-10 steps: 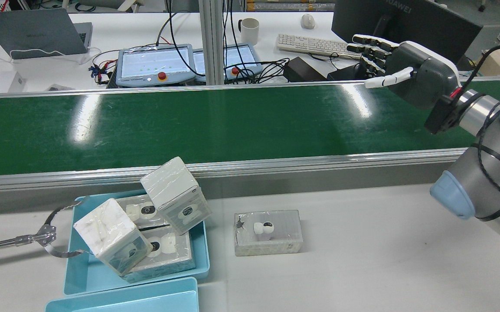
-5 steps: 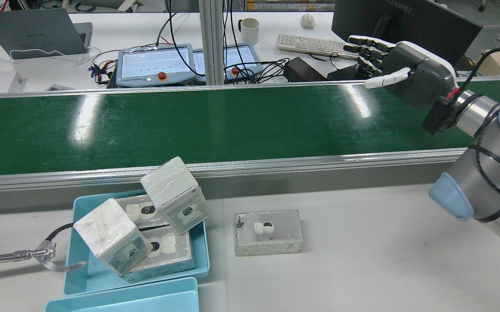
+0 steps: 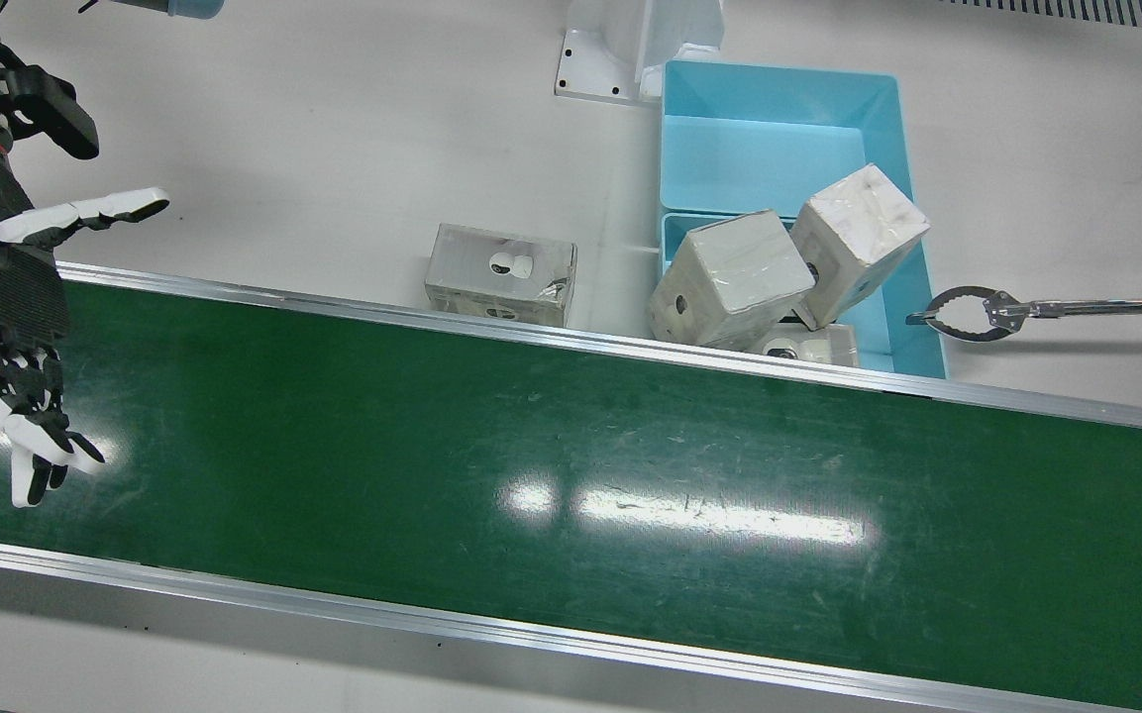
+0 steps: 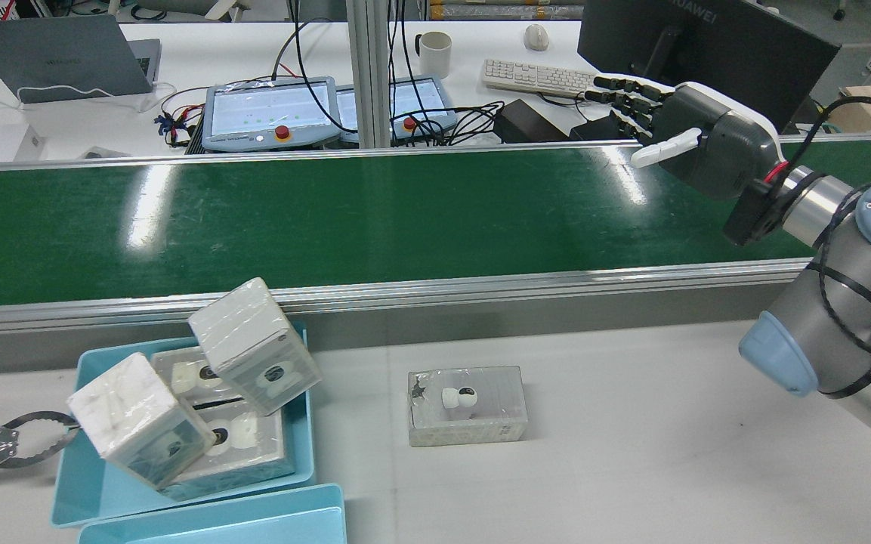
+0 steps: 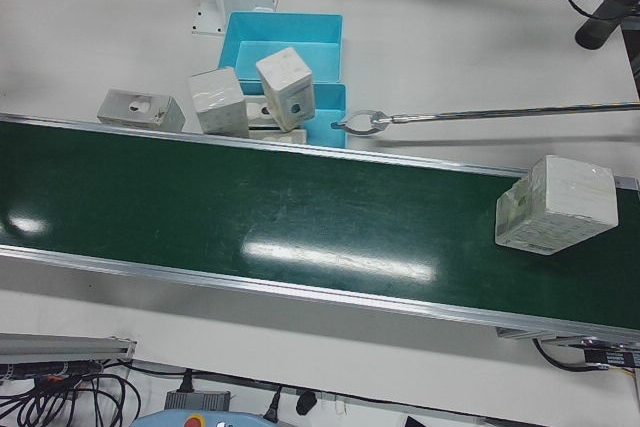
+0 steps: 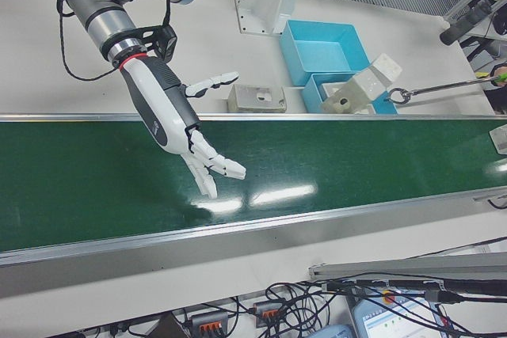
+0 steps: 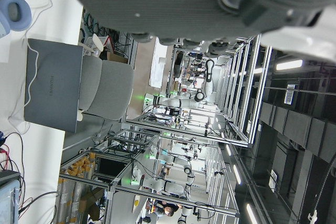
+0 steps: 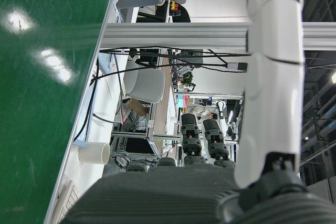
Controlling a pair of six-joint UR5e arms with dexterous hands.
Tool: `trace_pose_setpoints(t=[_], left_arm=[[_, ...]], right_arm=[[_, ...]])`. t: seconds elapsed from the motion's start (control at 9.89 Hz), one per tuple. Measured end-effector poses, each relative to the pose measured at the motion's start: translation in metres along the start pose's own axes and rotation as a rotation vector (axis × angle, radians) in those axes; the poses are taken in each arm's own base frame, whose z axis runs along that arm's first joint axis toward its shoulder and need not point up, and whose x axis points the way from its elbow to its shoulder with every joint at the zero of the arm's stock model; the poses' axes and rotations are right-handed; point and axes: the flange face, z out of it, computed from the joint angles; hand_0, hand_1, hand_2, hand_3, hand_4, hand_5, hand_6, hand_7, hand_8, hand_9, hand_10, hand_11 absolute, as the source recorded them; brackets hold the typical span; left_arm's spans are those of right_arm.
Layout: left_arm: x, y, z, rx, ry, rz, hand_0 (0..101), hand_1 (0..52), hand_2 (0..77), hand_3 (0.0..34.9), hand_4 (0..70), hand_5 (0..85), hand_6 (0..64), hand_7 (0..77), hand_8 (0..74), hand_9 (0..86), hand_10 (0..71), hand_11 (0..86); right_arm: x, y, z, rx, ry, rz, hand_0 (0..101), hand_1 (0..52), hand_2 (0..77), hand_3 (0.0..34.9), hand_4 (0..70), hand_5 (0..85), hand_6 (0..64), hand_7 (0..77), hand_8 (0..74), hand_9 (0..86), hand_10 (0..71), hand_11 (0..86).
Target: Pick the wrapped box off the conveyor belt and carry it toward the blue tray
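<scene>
Right hand (image 6: 176, 120) open above belt (image 3: 571, 475); box (image 5: 556, 205) not grasped.

Right hand's fingers (image 6: 222, 165) are spread and hold nothing, at one end of the belt. Wrapped box sits on the belt's opposite end, well apart. Tray (image 4: 72, 483) on the table beside the belt's edge holds more boxes. Left hand's fingers: open, holding nothing.

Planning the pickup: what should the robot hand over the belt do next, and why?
Probably wait, open, above the conveyor belt: the right robot hand is empty, and the only wrapped box on the belt lies far off, toward the robot's left end.
</scene>
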Motion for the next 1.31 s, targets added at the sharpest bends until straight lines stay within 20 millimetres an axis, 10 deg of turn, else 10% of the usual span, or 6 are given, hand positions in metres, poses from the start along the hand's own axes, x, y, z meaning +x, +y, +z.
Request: trace_pose_setpoints(t=[1.31], left_arm=[[0.0,0.0,0.0,0.0,0.0,0.0,0,0.0,0.5,0.0,0.0,1.1,0.0,0.5,0.5,0.0,0.5,0.0]], right_arm=[[0.021,0.004,0.005,-0.009,0.029,0.015,48,14.2,9.8,5.3,9.8,16.9,2.7,17.5,0.0,2.2,0.5,2.2]])
